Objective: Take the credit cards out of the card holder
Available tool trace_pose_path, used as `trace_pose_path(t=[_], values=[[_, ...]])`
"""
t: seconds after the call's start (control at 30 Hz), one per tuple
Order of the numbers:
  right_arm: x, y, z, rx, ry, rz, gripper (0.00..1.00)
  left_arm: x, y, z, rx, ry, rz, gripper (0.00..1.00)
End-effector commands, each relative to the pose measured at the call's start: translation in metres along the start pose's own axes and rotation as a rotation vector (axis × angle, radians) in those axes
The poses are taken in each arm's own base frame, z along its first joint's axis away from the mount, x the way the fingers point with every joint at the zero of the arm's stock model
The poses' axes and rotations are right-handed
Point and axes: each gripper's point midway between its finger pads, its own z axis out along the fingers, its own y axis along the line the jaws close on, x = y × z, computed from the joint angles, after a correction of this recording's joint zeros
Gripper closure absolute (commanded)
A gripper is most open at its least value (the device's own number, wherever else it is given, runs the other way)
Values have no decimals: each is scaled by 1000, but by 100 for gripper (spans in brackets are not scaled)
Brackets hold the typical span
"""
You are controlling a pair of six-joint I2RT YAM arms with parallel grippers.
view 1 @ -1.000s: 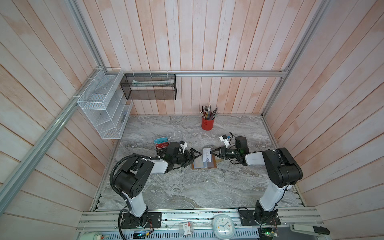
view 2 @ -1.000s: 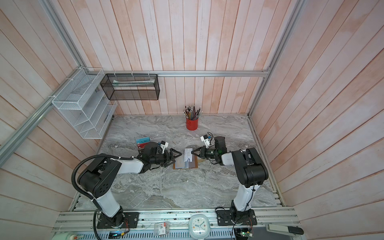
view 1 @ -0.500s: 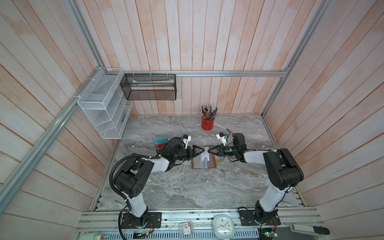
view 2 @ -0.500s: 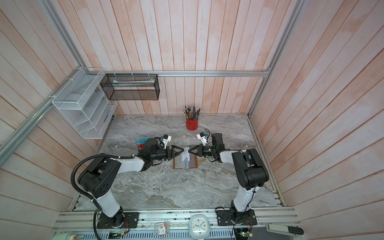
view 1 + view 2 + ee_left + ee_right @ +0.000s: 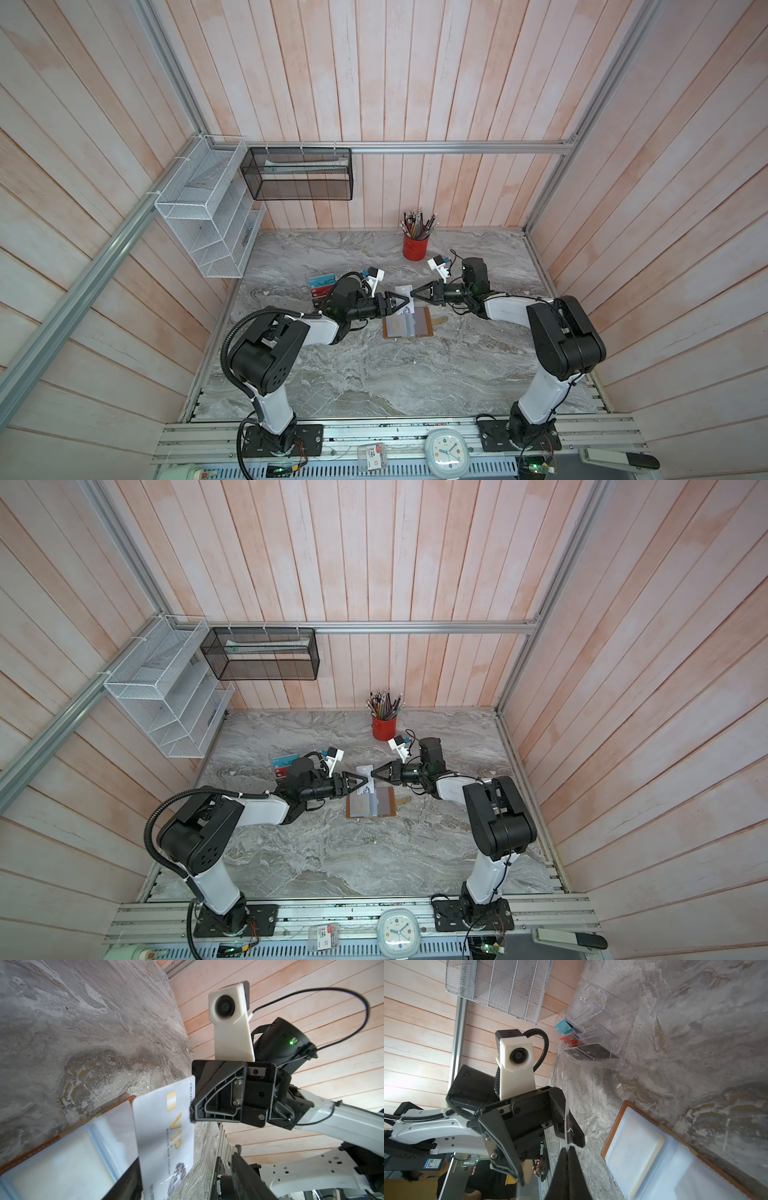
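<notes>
Right end effector (image 5: 191,1115) clamps the whitish-silver card (image 5: 162,1130); left end effector (image 5: 404,300), jaws apart, straddles it, perhaps touching.

We look into a booth of pale pinkish plank walls (image 5: 374,83) around a grey marble tabletop (image 5: 374,374)
A white wire rack (image 5: 199,216) hangs on the left wall; a black mesh basket (image 5: 299,174) hangs from the aluminium rail (image 5: 457,146) at the back; a red pencil cup (image 5: 413,249) stands near that wall

Whitish-silver credit card (image 5: 164,1126), gold chip and "VIP" print, held clear of the counter (image 5: 374,374), one edge pinched in the right gripper (image 5: 192,1114). Tan leather card holder (image 5: 409,326) lies open flat just below it, cloudy sleeves up. A pale yellow card (image 5: 633,1147) shows inside one sleeve.
</notes>
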Motion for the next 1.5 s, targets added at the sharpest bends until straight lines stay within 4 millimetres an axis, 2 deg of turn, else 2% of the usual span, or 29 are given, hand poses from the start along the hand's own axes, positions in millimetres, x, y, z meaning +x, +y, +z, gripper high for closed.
trace_pose_path(t=[0.0,0.23,0.33,0.47,0.57,0.7,1.03,1.2,1.3,1.37,1.47], values=[[-1,-2,7,-23,27,2,100,7,-3,-1,26,11,35,39],[1,-9,12,-55,68,16,100,8,-5,-4,25,12,42,52],[3,-13,13,-59,75,20,100,8,-5,-4,22,13,43,53],[4,-14,14,-65,78,19,100,9,-2,-3,17,18,39,63],[6,-15,14,-69,83,19,100,9,-3,-4,18,15,41,75],[6,-16,14,-71,84,19,100,10,-2,-3,17,15,39,76],[4,-14,14,-70,71,21,98,10,0,-3,15,14,33,90],[0,-10,11,-59,51,14,85,8,0,-4,9,5,33,96],[-3,-5,5,-47,25,6,70,4,-2,-5,7,-11,28,100],[-11,-6,-1,-7,-34,0,52,-3,-7,-6,17,-39,20,100],[-16,1,-11,9,-93,-4,30,-18,-17,-9,23,-100,17,100]])
